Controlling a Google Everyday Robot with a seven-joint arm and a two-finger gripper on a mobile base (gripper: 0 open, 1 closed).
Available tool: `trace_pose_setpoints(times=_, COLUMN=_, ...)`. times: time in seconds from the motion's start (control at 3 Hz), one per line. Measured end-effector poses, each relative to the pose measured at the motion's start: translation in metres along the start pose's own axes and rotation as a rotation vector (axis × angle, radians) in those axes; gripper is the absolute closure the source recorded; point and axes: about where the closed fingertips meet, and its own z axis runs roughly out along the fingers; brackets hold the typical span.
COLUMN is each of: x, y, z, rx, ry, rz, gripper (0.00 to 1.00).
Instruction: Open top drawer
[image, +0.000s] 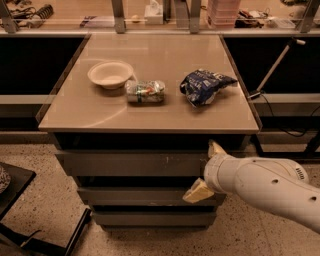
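while reaching in from the lower right on a thick white arm, has the gripper at the right end of the top drawer. holds the two tan fingers spread wide, one up at the drawer front's top edge, one down under its bottom edge, with the grey front between them. cannot tell if either finger presses on the metal. finds the top drawer right under the table top, above two more grey drawer fronts. shows small white scuffs on that top front. looks pushed in, or close to it. up on the table, has a white bowl at the left, a squashed can just beside the bowl on its right, and a crumpled blue bag farther right, apart from the can. rests on a speckled floor.
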Motion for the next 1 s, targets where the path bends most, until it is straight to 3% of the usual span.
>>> trace_pose_setpoints(times=0.33, x=-0.001, y=-0.003, z=-0.001, rx=0.01, ry=-0.005, rz=0.002, gripper=0.0)
trace_pose_setpoints(times=1.0, x=0.017, y=0.022, z=0.049, rx=-0.1, ry=0.058, rz=-0.048, gripper=0.0)
